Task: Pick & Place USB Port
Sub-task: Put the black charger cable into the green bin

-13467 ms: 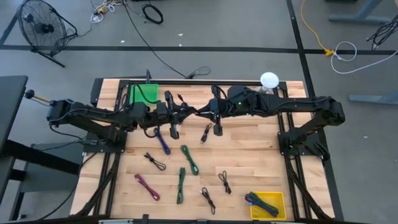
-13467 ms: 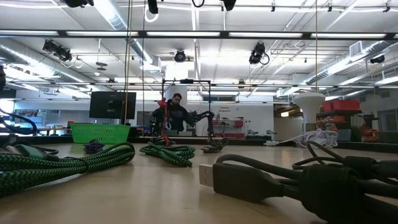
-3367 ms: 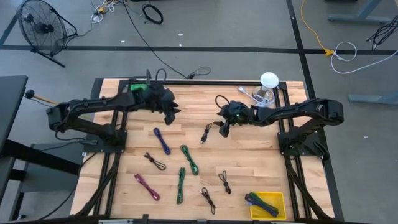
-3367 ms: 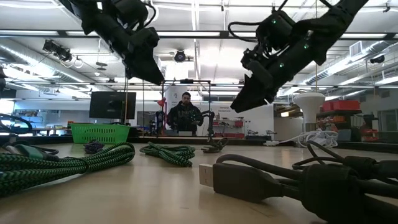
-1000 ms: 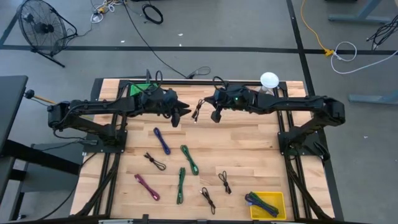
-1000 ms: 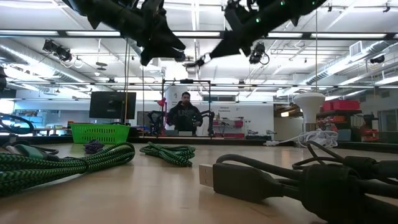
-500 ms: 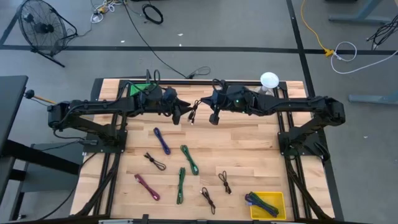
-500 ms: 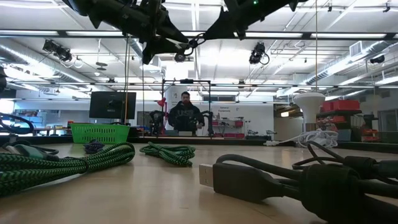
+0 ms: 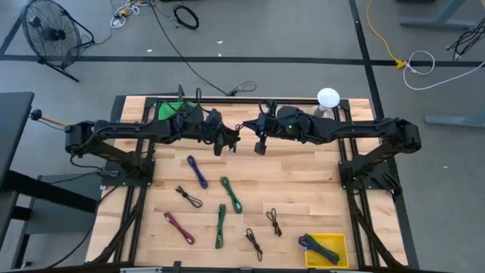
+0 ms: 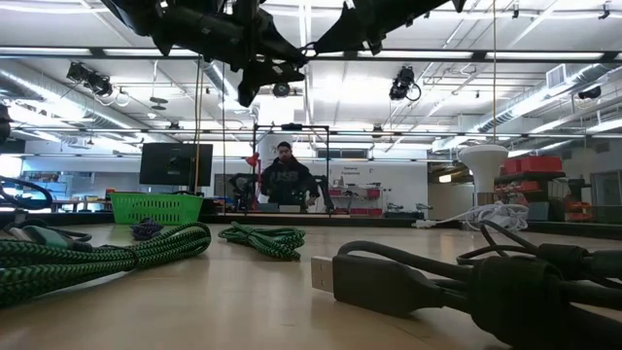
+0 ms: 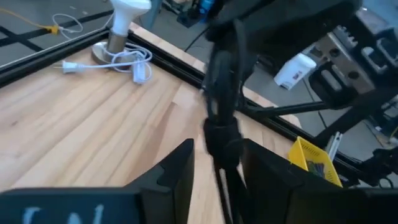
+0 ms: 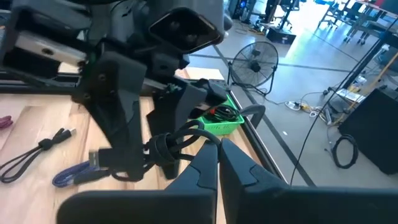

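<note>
A black USB cable (image 11: 222, 134), tied into a small bundle, hangs high above the table's far middle. My right gripper (image 12: 217, 152) is shut on it and shows in the high view (image 9: 251, 130). My left gripper (image 11: 217, 162) faces it from the table's left (image 9: 231, 139), open, with one finger on each side of the bundle. I cannot tell whether those fingers touch it. In the low view both grippers reach the picture's top edge, the cable (image 10: 306, 49) between them. My right gripper pinches a loop of the black cable (image 12: 198, 138) between its two fingertips, coming nearly level from the table's right. The bundle (image 12: 163, 149) hangs beside and below the fingers, lifted clear of the table, its plug end (image 12: 93, 158) pointing away.
Several more cables lie on the wood: a purple one (image 9: 197, 171), green ones (image 9: 231, 193), black ones (image 9: 189, 197) and a magenta one (image 9: 179, 227). There is a yellow tray (image 9: 337, 241) at the near right, a green basket (image 9: 173, 111) at the far left, and a white lamp (image 9: 327, 98) at the far right.
My left gripper has come down, and its fingers now stand on either side of the bundle. My right gripper is a little lower and now holds the cable, which is clear of the table.
</note>
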